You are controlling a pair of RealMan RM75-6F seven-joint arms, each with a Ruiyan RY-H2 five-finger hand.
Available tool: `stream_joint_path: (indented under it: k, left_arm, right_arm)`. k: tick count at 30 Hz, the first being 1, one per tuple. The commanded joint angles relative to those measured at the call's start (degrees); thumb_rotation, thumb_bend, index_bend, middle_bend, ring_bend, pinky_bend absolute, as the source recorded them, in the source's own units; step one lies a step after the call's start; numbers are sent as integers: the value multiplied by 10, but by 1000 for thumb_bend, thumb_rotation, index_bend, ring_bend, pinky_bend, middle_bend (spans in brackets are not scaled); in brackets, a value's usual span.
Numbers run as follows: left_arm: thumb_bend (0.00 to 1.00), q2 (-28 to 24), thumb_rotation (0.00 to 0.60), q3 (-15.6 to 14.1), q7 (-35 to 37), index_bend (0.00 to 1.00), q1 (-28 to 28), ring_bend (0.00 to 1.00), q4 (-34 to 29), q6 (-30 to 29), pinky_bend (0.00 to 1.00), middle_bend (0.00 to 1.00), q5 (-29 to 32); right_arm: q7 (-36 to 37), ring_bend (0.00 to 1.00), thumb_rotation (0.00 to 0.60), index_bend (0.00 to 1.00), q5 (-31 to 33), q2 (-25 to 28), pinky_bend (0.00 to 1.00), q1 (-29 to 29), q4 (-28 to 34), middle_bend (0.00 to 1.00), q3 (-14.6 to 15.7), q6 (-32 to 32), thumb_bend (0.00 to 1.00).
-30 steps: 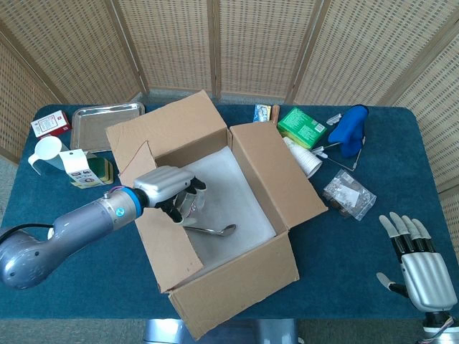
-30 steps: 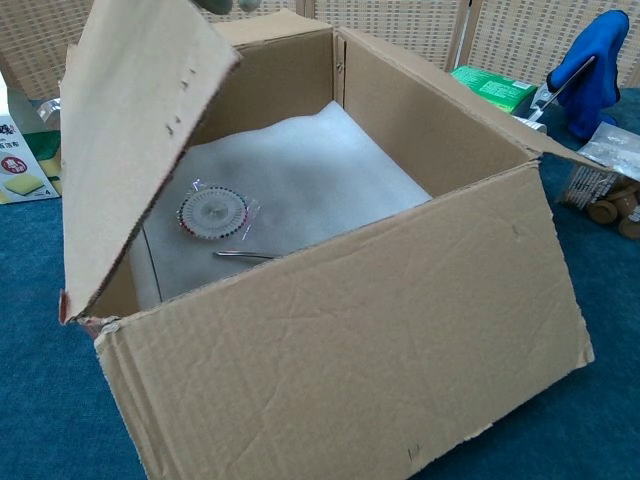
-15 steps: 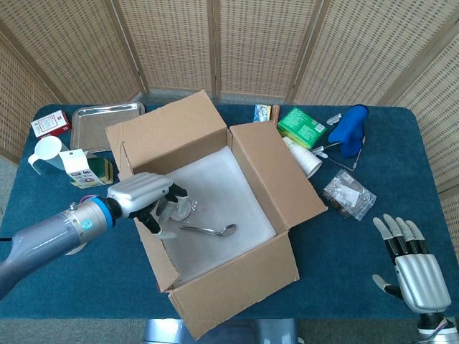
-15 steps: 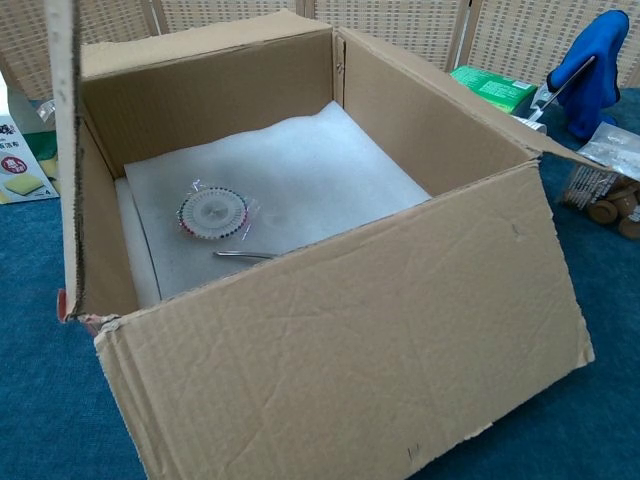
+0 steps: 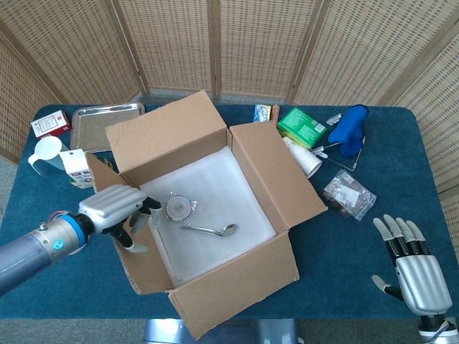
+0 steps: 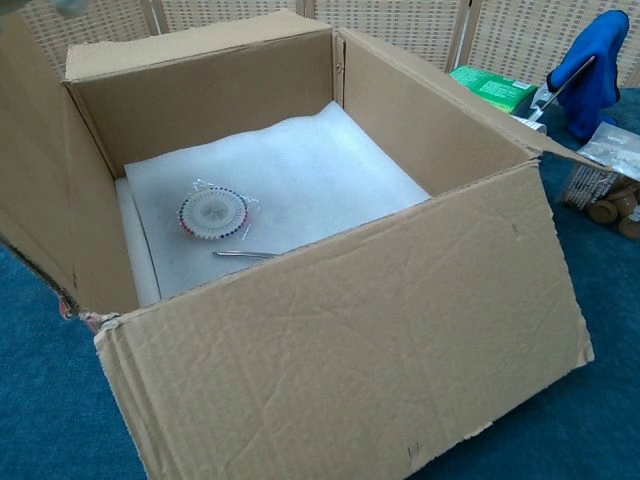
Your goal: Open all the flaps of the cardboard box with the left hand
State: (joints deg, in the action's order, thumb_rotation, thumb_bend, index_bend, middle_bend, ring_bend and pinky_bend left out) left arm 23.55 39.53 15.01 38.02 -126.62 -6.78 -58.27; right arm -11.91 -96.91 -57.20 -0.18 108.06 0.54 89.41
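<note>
Swung outward since the earlier frames, the left side flap (image 5: pixel 136 261) of the brown cardboard box (image 5: pixel 237 287) now leans away from the opening instead of standing over it, and the silver left hand (image 5: pixel 115 211) has drawn back to the left with it. That hand sits at the flap's top edge with its fingers curled over the cardboard; whether it grips the flap or only presses it I cannot tell. The box stands in the middle of the blue-covered table (image 5: pixel 344 265), its white foam lining (image 6: pixel 300 180) bare to view, with a round plastic pin wheel (image 6: pixel 212 213) and a metal spoon (image 5: pixel 211 230) lying on it. Rear and right flaps look folded out already, and the near wall's flap seems down too, so this is probably the last flap, nearly finished. Next, the hand likely needs to press this flap lower, then let go. At far right, the silver right hand (image 5: pixel 414 265) hovers idle, fingers spread, holding nothing.
</note>
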Motion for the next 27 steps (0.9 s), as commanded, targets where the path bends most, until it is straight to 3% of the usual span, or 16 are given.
stream_joint_path:
  k: [1, 10, 17, 23, 26, 27]
  left_arm:
    - [312, -5, 600, 11, 11, 503, -43, 618, -7, -4, 615, 756, -41]
    - [312, -1, 600, 5, 29, 501, -104, 617, 8, -3, 607, 758, -115]
    - [312, 47, 600, -50, 26, 498, -134, 607, 43, 4, 605, 725, -178]
    - [312, 79, 600, -72, 47, 476, -154, 488, 66, -56, 549, 572, -211]
    - [309, 83, 600, -83, 62, 427, -175, 290, 78, -131, 374, 389, -257]
    - [304, 81, 600, -88, 58, 386, -184, 176, 85, -160, 254, 272, -274]
  right_arm:
    - [3, 0, 600, 0, -2, 2, 25, -1, 1, 0, 1, 1, 0]
    - [7, 0, 600, 0, 0, 4, 26, -2, 2, 0, -1, 3, 0]
    - [7, 0, 600, 0, -2, 5, 26, -3, 3, 0, 0, 4, 0]
    - [8, 0, 600, 0, -1, 6, 26, -3, 4, 0, 0, 4, 0]
    - [10, 0, 600, 0, -2, 7, 26, -4, 4, 0, 0, 6, 0]
    - [10, 0, 600, 0, -3, 7, 26, -4, 5, 0, -1, 7, 0]
